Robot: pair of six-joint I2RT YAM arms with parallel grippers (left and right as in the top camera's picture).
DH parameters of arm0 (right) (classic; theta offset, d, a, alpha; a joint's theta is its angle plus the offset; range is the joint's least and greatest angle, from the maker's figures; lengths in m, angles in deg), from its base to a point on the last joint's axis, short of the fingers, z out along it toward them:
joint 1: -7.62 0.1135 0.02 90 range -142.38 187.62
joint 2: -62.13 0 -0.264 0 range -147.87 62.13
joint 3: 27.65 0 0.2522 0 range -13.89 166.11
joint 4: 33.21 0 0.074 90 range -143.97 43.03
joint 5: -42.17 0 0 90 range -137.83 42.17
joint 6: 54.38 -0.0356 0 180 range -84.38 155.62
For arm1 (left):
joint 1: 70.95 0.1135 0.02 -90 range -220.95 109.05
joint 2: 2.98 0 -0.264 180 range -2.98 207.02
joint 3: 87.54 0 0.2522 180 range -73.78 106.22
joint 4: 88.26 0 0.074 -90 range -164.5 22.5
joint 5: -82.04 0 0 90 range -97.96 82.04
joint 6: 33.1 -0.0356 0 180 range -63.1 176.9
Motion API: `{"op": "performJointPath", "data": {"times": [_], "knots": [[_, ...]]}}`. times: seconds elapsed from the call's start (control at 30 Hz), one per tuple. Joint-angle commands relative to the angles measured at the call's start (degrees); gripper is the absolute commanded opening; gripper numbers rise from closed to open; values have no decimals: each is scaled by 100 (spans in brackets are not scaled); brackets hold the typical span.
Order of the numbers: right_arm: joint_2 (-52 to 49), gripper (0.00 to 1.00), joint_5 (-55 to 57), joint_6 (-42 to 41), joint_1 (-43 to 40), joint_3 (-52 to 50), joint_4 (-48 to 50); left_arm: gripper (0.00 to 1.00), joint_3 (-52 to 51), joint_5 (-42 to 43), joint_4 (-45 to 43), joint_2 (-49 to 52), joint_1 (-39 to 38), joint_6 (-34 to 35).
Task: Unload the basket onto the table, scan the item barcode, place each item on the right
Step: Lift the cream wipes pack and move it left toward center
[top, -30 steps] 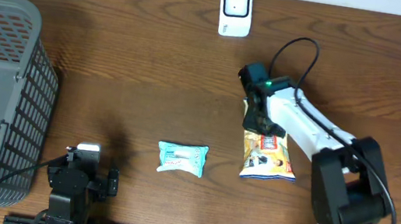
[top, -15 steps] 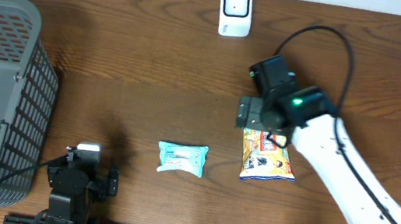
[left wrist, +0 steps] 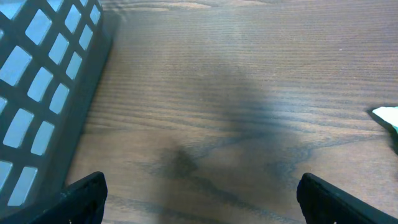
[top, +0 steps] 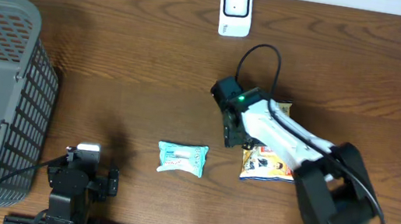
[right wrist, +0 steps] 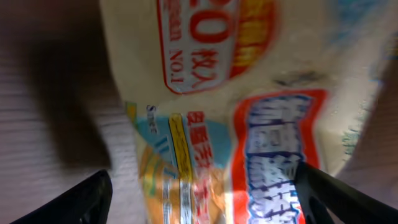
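Worktop: we see brown wood, with the scanner at its far edge.
Item: snack bag lies flat toward the front edge, well apart from the scanner.
Right gripper: jaws wide above the snack bag, holding nothing.
Left gripper: wide open, empty.
Progress: we judge that grasping, carrying and scanning all remain.
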Motion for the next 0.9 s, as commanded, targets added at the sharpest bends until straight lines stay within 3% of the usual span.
{"op": "performJointPath", "data": {"times": [0.0, 0.1, 0.13, 0.2, 0.27, 0.4, 0.5, 0.7, 0.87], "knots": [[-509, 85, 157, 313, 15, -37, -55, 98, -44, -33, 66, -26, 20, -35], [-1008, 78, 76, 507, 17, -37, -149, 98, -44, -33, 63, -26, 20, -35], [-1167, 71, 4, 601, 17, -35, -184, 98, -44, -33, 66, -26, 20, -35], [-1502, 49, -179, 675, 13, -37, -256, 98, -44, -35, 66, -26, 20, -35], [-1816, 4, -337, 667, 11, -37, -293, 98, -44, -33, 63, -26, 20, -35], [-2020, 1, -748, 680, 7, -35, -350, 98, -44, -33, 63, -26, 20, -35], [-1805, 1, -1569, 1268, 7, 85, -323, 98, -44, -33, 66, -26, 20, -35], [-507, 1, -5576, 3547, -201, 557, -116, 98, -44, -33, 63, -26, 20, -35], [675, 1, -7705, 4266, -728, 586, -275, 98, -44, -35, 63, -26, 20, -35]]}}
